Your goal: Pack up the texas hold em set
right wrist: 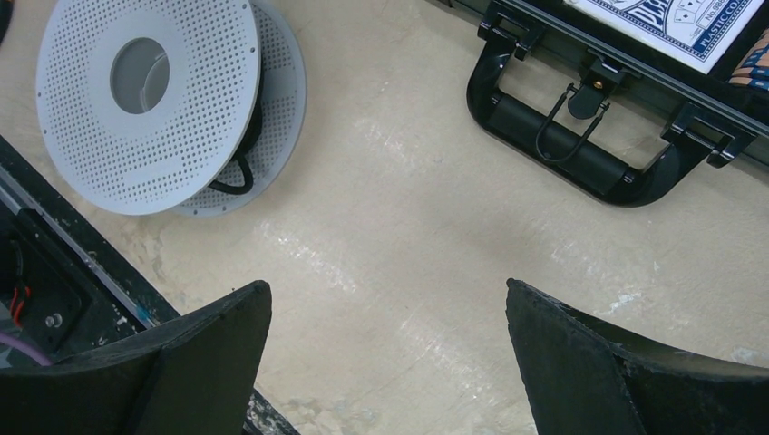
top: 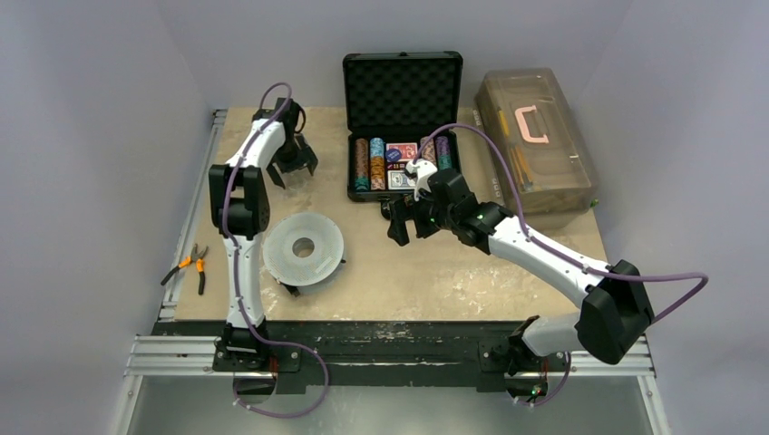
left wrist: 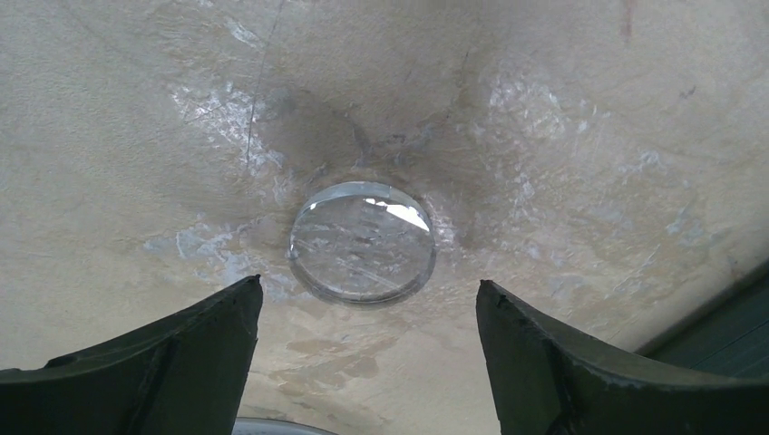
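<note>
The black briefcase (top: 402, 195) lies open at the table's back middle, its foam-lined lid (top: 402, 89) upright. Rows of coloured chips (top: 369, 163) fill it, with a red card deck (top: 403, 151) and a blue-and-white deck (top: 402, 178) in the middle. My right gripper (top: 405, 222) is open and empty just in front of the case; its view shows the black handle (right wrist: 571, 154) and the blue deck (right wrist: 666, 23) ahead. My left gripper (top: 292, 168) is open at the back left, above a clear round button (left wrist: 363, 240) lying on the table just ahead of the fingertips (left wrist: 240, 294).
A large grey-white perforated disc (top: 303, 247) lies at the front left; it also shows in the right wrist view (right wrist: 145, 100). A translucent brown toolbox (top: 535, 149) with a pink handle stands at the back right. Orange-handled pliers (top: 192, 265) lie at the left edge.
</note>
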Controlling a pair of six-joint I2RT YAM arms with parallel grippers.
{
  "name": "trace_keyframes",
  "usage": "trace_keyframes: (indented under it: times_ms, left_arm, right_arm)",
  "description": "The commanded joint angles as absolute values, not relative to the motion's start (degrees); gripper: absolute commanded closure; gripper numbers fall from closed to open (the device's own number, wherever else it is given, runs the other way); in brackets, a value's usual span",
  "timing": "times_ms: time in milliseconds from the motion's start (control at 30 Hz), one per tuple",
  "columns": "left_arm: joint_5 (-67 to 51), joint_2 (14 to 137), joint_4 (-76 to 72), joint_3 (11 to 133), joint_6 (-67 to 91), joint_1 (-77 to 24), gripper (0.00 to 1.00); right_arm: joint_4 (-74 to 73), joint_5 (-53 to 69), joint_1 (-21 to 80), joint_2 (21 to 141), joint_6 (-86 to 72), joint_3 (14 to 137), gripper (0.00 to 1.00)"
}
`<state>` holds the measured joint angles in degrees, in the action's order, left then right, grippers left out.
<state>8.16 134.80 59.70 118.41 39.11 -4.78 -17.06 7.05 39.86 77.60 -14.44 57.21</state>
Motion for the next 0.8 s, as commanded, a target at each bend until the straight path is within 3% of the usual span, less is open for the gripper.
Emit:
trace_keyframes:
  times_ms: [0, 400, 767]
  left_arm:
    - [9.97, 136.30, 62.34, 122.74, 45.95, -3.69, 0.16]
    - [6.87, 138.54, 61.23, 122.51, 53.91, -1.41, 0.18]
    - [6.40, 140.12, 62.88, 125.21, 53.12, -2.01, 0.38]
  right_arm:
    - [-15.45, 7.04, 40.08, 76.27, -13.63, 57.71, 0.01]
    - [-15.33, 6.00, 40.08, 76.28, -13.72, 57.35, 0.01]
    - [-15.77, 5.04, 40.07, 76.21, -13.54, 57.50, 0.01]
